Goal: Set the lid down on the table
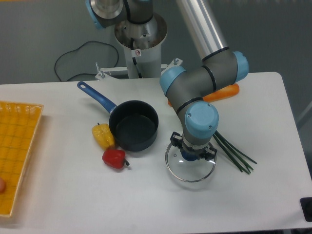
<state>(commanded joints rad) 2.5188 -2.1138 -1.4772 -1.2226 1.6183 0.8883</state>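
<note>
One lid (190, 168) roughly flat, knob up.

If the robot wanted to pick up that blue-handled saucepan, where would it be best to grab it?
Probably by the long blue handle of the saucepan, coming from above with the fingers closing across its width. It is narrow, sticks out toward the back left, and has bare table on both sides, whereas the yellow pepper sits against the round bowl.

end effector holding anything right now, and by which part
The end effector holds the glass lid by its dark central knob, right of the saucepan.
</note>
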